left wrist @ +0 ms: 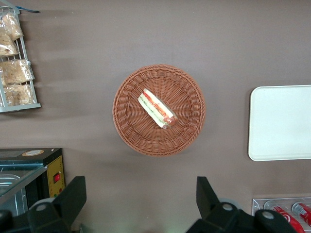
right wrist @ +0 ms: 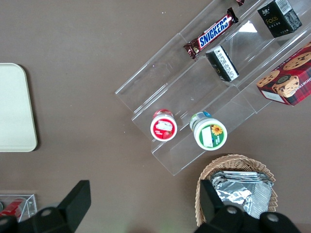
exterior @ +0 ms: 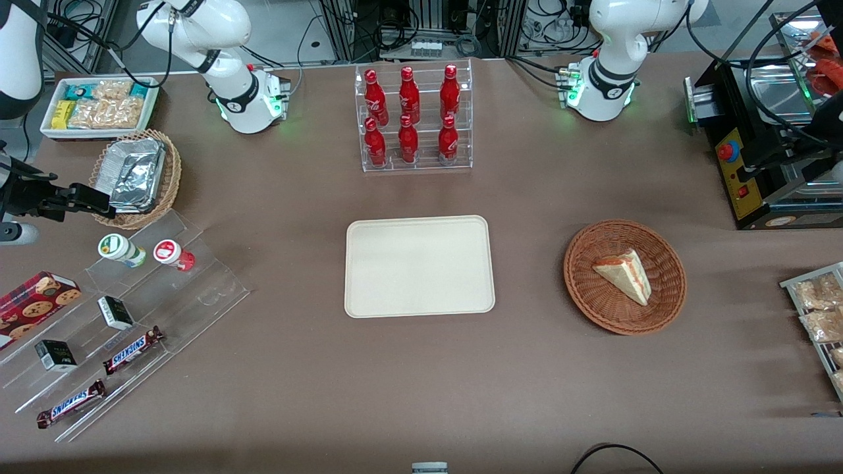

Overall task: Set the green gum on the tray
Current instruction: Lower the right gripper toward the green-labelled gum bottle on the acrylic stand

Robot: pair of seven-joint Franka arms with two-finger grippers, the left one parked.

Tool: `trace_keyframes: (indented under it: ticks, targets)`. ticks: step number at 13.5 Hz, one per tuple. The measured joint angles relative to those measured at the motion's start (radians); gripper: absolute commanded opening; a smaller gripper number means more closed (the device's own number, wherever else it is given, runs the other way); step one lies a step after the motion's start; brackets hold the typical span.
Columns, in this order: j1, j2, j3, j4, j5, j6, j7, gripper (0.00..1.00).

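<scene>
The green gum (exterior: 121, 250) is a small white canister with a green label. It stands upright on a clear stepped display shelf (exterior: 197, 283) at the working arm's end of the table, beside a like canister with a red lid (exterior: 172, 254). The cream-beige tray (exterior: 419, 266) lies bare at the table's middle. My right gripper (exterior: 99, 203) is open and empty, up in the air a little farther from the front camera than the green gum. The right wrist view shows the green gum (right wrist: 209, 134), the red one (right wrist: 163, 127), the tray's edge (right wrist: 14, 107) and my gripper (right wrist: 145, 204).
A wicker basket of foil trays (exterior: 172, 178) sits under my gripper. Snickers bars (exterior: 132, 350), small dark boxes (exterior: 116, 312) and a cookie box (exterior: 36, 299) lie on the shelf. A rack of red bottles (exterior: 413, 118), a sandwich basket (exterior: 579, 289) and a white snack tub (exterior: 151, 99) stand around.
</scene>
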Motion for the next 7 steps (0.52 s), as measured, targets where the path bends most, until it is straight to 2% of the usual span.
trace_keyframes:
  ticks: [5, 7]
  targets:
    - [-0.020, 0.006, -0.003, -0.002, 0.006, 0.002, -0.002, 1.00]
    - [-0.035, 0.011, -0.010, -0.022, 0.007, 0.035, -0.091, 1.00]
